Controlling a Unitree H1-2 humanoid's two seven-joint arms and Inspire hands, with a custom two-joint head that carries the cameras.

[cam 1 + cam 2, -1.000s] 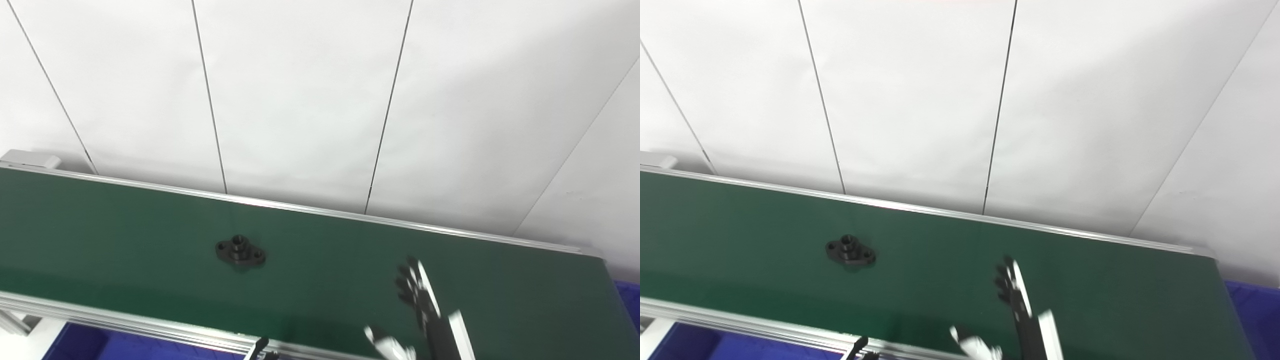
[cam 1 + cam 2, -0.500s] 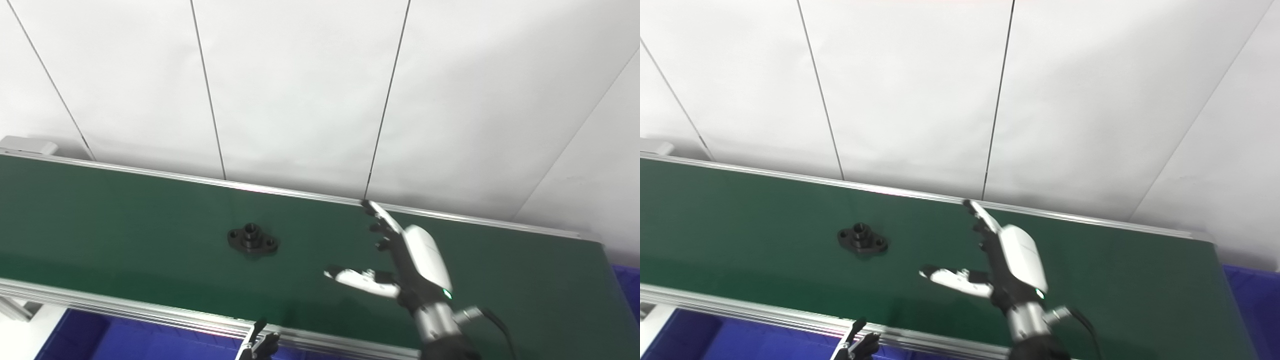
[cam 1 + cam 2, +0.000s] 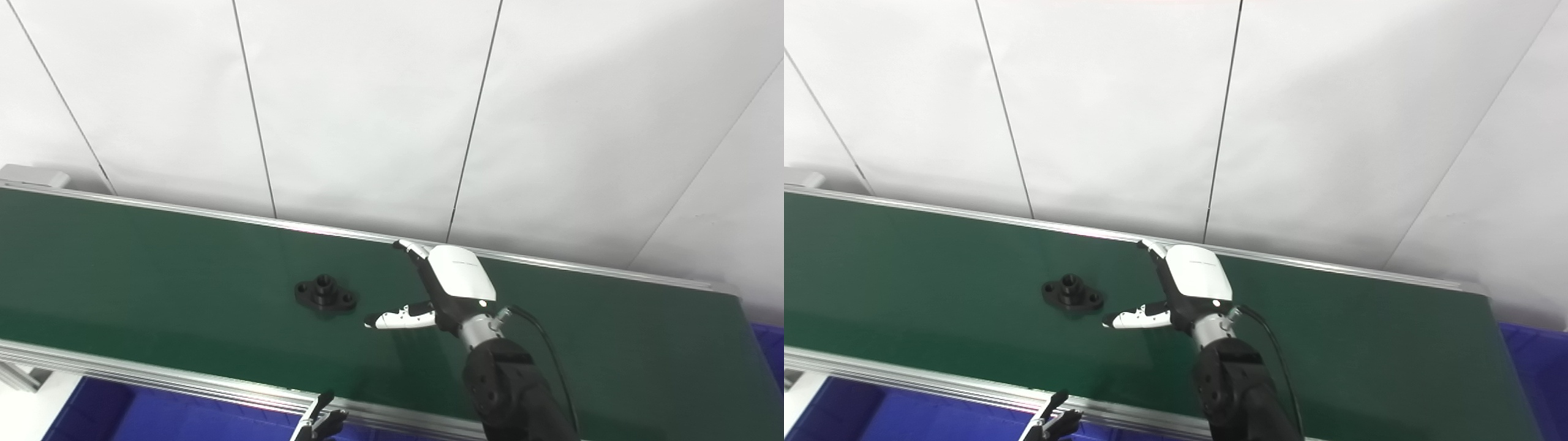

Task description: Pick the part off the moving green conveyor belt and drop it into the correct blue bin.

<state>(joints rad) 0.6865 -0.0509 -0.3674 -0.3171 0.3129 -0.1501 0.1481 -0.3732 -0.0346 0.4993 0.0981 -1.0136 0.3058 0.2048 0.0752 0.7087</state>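
A black flanged part [image 3: 326, 295] with a raised centre hub lies flat on the green conveyor belt [image 3: 153, 275], near the belt's middle. My right hand [image 3: 452, 286] hovers over the belt just right of the part, open and empty, its fingers reaching toward the far rail. Its thumb [image 3: 397, 318] points left, a short gap from the part. It also shows in the right eye view [image 3: 1193, 283]. Only the dark fingertips of my left hand [image 3: 318, 421] show at the bottom edge, below the near rail. A blue bin [image 3: 122, 416] sits under the belt at lower left.
Another blue bin [image 3: 773, 349] shows past the belt's right end. Aluminium rails run along the near edge [image 3: 184, 383] and far edge [image 3: 551, 264] of the belt. A white panelled wall [image 3: 367, 110] stands close behind. A black cable [image 3: 551, 349] trails from my right wrist.
My right hand has risen from the bottom edge and moved left over the belt, toward the part. The part has drifted right along the belt. The view has shifted slightly.
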